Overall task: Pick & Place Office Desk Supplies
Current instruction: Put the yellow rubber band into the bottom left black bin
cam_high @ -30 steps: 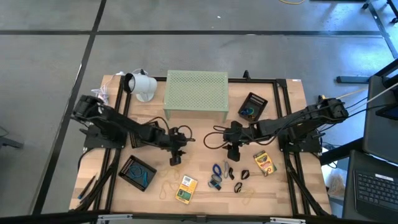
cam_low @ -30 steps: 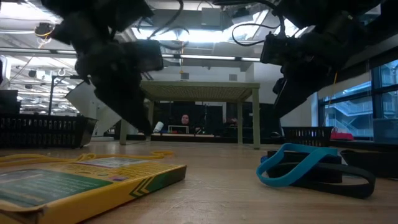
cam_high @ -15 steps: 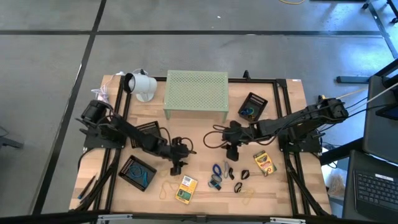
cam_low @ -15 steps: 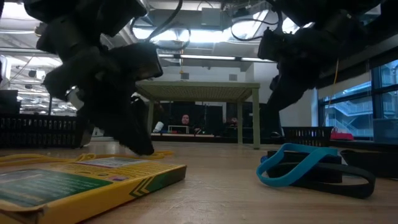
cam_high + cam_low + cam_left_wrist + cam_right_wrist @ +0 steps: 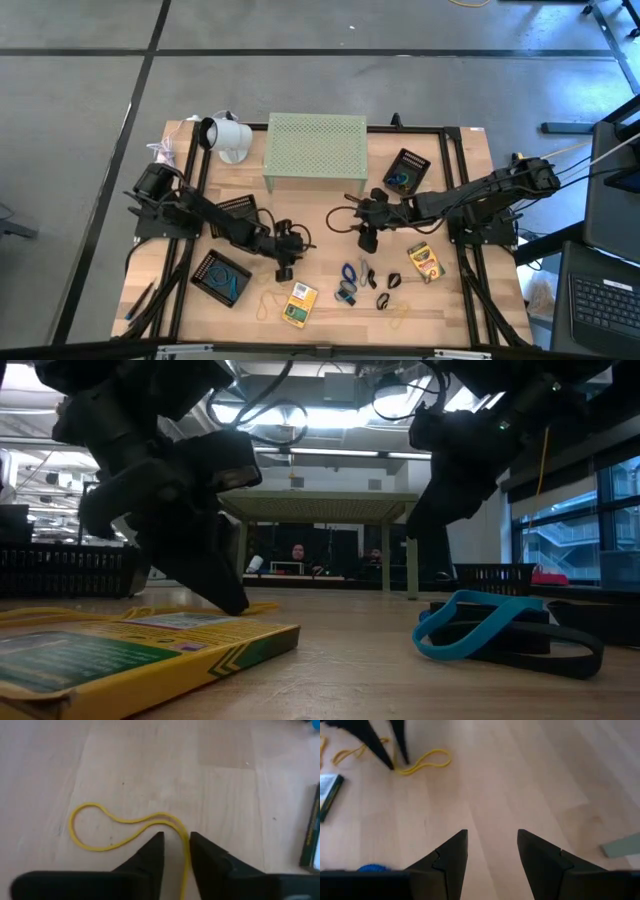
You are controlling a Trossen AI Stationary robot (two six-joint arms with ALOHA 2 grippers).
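Now the big wooden counter [image 5: 320, 310] holds everything. At its back stands a wide pale green riser [image 5: 315, 150] full of little holes, with a white cup [image 5: 228, 138] lying beside it. A black mesh tray [image 5: 220, 278] sits on the left side and another black tray [image 5: 405, 170] sits on the right, next to the riser.

The left arm reaches toward the middle, and the left pincer [image 5: 283, 270] is down low, right by the counter. Its two fingers [image 5: 152, 857] are a little apart, and a yellow rubber band [image 5: 122, 827] runs into the thin gap between them. They do not squeeze it yet.

The right arm reaches in from the other side. The right pincer [image 5: 367, 241] hangs above bare wood with its fingers [image 5: 452, 857] partly open and nothing between them.

Near the front edge lies a yellow-green card box [image 5: 298, 304], just beside the left pincer. A second card box [image 5: 425, 262] lies on the right. Between the two boxes sit a blue rubber band [image 5: 349, 272] and some black clips [image 5: 383, 300], close together.
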